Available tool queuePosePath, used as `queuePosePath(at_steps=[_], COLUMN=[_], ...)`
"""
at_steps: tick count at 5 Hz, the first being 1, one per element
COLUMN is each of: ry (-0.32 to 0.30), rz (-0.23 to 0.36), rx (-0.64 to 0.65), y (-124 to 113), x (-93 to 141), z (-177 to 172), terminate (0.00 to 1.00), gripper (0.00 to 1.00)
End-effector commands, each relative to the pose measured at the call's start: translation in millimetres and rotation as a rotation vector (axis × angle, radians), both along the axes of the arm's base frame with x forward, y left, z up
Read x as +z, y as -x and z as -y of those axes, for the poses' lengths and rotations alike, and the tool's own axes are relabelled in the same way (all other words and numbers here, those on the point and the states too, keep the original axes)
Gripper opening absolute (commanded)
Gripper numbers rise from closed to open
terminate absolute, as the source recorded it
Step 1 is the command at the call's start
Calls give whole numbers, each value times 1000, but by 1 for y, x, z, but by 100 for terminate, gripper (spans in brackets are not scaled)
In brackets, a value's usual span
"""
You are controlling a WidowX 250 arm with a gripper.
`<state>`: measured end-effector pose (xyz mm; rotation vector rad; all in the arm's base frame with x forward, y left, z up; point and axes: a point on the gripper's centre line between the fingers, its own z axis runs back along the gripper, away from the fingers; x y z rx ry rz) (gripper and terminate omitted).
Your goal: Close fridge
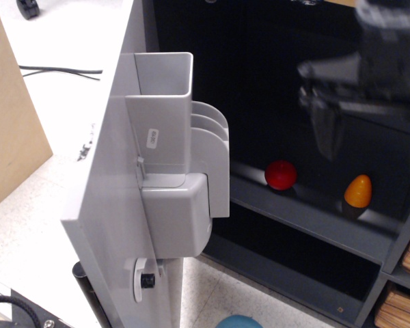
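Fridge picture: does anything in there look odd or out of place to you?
Only mildly. The fridge door stands wide open, and two toy-like foods, a red ball and an orange cone, sit alone on a dark shelf. Nothing looks spilled or broken.

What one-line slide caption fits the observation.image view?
Fridge door open, red ball and orange item on the shelf, blurred gripper hanging above them.

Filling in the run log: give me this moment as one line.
fridge door: wide open | gripper: blurred, in front of cabinet, touching nothing | shelf: red ball, orange item | close: not done
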<state>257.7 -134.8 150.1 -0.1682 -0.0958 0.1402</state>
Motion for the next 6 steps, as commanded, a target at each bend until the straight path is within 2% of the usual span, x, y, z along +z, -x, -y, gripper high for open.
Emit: queuePosePath(at_steps=[1,3,5,6], ry=[-48,-72,-148,-195], rz=[77,105,72,39], rx=[46,95,134,160], y=[35,53,71,89], x=[38,61,63,55], z=[-46,-93,-120,-125], terminate=[0,0,0,0], gripper=[100,100,100,100])
